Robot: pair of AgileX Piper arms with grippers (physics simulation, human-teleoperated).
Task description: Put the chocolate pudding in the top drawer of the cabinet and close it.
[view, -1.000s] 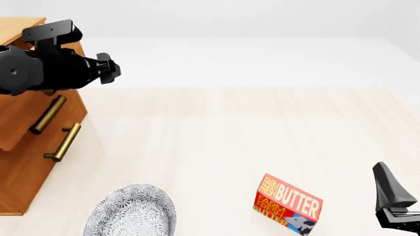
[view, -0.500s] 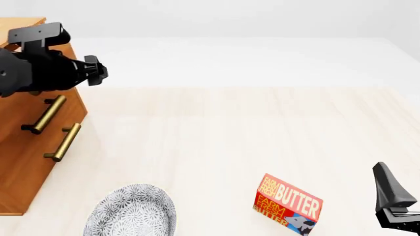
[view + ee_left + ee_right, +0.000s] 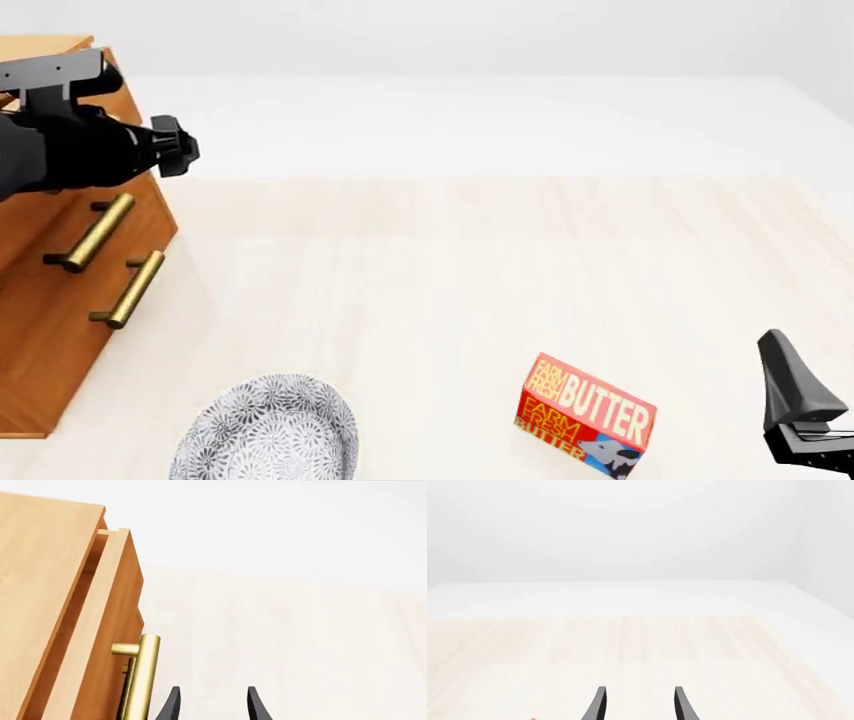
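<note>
Front view: the top drawer [image 3: 83, 232] of the cabinet [image 3: 54, 340] is seen nearly shut; the chocolate pudding is nowhere visible, presumably inside. Both the left gripper [image 3: 210, 705] and right gripper [image 3: 637, 705] are spread apart, nothing held

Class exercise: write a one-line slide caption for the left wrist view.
Open left gripper beside the top drawer's brass handle, the drawer slightly ajar in the cabinet.

The red-and-yellow butter box [image 3: 587, 415], at 5 o'clock in the front view, is showing "FARM FRESH BUTTER" twice.
</note>
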